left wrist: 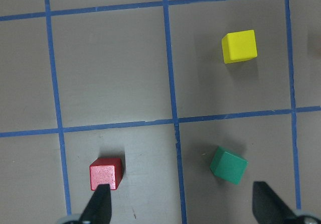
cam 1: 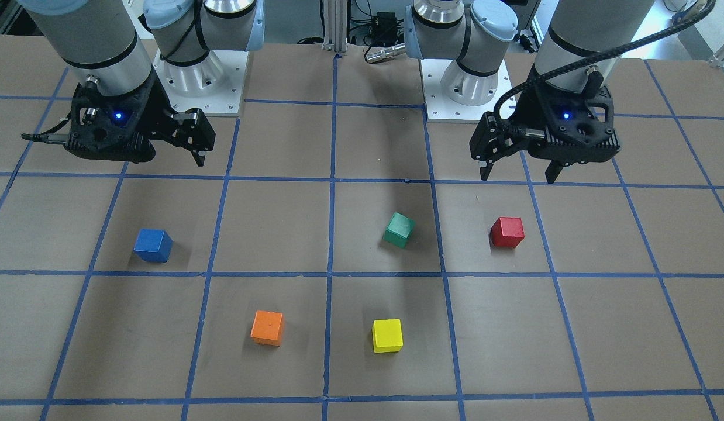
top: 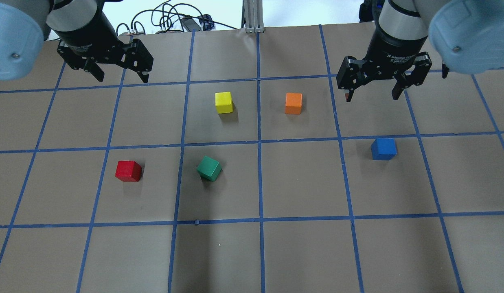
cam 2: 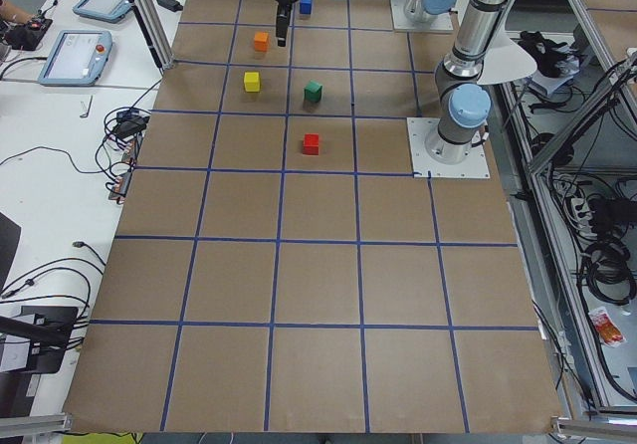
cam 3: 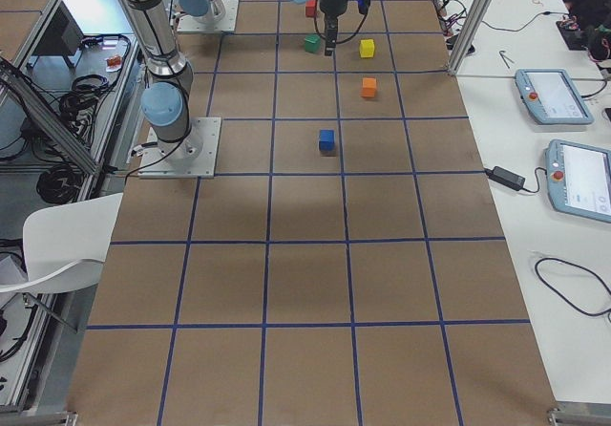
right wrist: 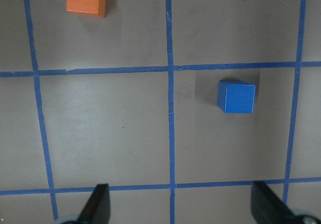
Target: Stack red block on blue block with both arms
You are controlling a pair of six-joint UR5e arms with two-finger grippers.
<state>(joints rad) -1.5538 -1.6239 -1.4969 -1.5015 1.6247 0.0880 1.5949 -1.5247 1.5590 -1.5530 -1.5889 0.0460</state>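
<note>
The red block [top: 128, 171] sits on the table on my left side, also seen in the front view [cam 1: 507, 232] and the left wrist view [left wrist: 106, 173]. The blue block [top: 384, 149] sits on my right side, also in the front view [cam 1: 152, 245] and the right wrist view [right wrist: 236, 96]. My left gripper [top: 122, 78] hangs open and empty above the table, farther out than the red block. My right gripper [top: 373, 97] hangs open and empty, a little closer in than the blue block. In the left wrist view the red block lies just off one fingertip [left wrist: 100, 204].
A green block [top: 209, 168] lies turned at an angle to the right of the red block. A yellow block [top: 224, 102] and an orange block [top: 293, 103] sit farther out near the middle. Blue tape lines grid the brown table [top: 260, 252].
</note>
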